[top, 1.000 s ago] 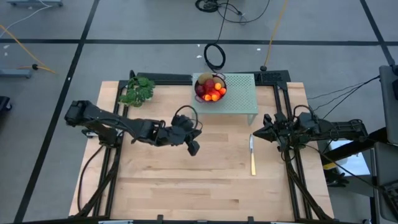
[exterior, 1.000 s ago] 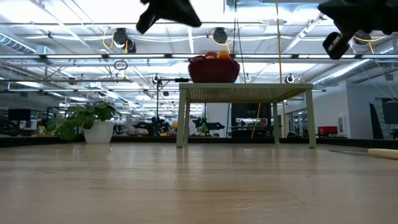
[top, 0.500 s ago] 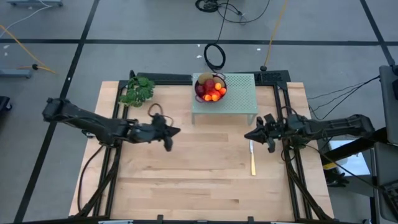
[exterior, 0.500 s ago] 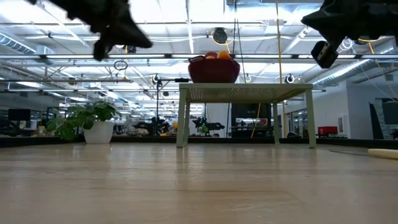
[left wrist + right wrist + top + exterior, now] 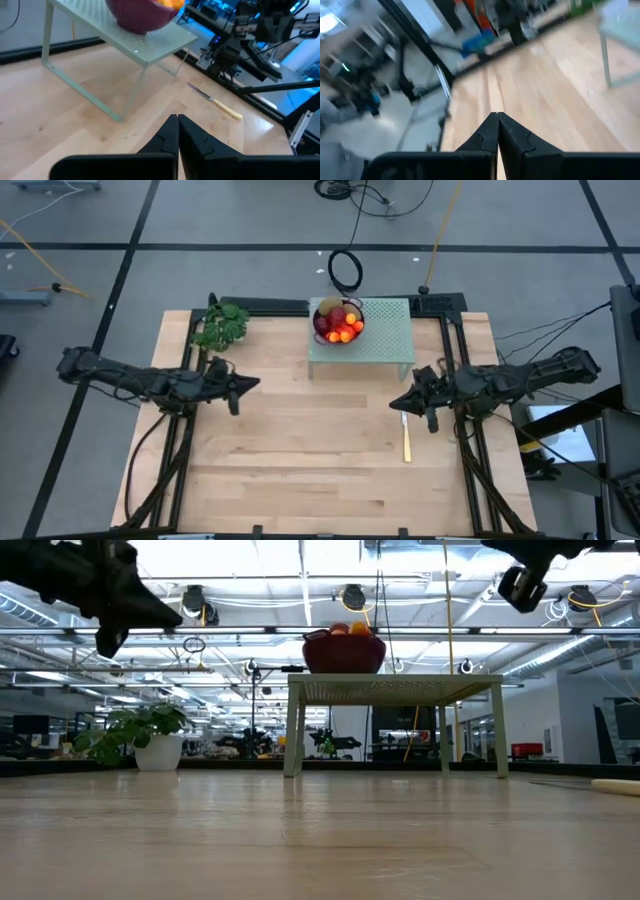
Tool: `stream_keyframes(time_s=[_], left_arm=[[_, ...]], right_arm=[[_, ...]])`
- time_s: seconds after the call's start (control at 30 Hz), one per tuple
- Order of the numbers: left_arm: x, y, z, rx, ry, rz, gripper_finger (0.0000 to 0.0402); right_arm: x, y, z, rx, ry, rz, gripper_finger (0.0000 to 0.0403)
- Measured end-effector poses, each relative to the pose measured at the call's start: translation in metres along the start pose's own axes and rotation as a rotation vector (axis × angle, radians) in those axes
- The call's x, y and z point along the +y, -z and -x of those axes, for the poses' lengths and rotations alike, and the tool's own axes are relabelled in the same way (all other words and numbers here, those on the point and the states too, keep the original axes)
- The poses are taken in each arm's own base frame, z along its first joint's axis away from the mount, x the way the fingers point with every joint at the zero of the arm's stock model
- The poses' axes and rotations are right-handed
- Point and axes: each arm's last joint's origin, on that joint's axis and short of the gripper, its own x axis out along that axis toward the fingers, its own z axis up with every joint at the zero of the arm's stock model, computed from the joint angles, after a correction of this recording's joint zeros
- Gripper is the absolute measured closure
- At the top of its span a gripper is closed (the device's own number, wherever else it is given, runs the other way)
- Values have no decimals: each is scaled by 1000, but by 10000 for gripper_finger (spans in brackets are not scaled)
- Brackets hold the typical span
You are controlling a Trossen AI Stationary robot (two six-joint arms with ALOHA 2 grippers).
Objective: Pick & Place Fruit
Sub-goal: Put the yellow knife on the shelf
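Note:
The fruit lies heaped in a dark red bowl that stands on a pale green perforated stand at the table's far middle; orange and red pieces and an olive-brown one show over the rim. In the left wrist view the bowl sits on the stand's top. My left gripper hovers shut over the table's left part, left of the stand, holding nothing. My right gripper hovers shut over the right part, near the stand's right legs, also holding nothing.
A green leafy plant in a white pot stands at the far left corner. A yellow-handled knife lies on the wood below my right gripper, blade toward the stand. Bare wood spreads over the near half.
My left gripper has swept from the table's middle toward the left edge, the arm drawing back. My right gripper has crept a little toward the table's middle and risen in the low view. The fruit, bowl and knife have stayed put.

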Motion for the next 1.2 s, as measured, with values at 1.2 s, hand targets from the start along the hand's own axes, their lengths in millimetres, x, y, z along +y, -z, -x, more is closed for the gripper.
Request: stream_keyframes(time_s=[1.2], left_arm=[[27,-6,55,-43,198,-261,380]], right_arm=[[13,68,-60,831,696,-666,403]])
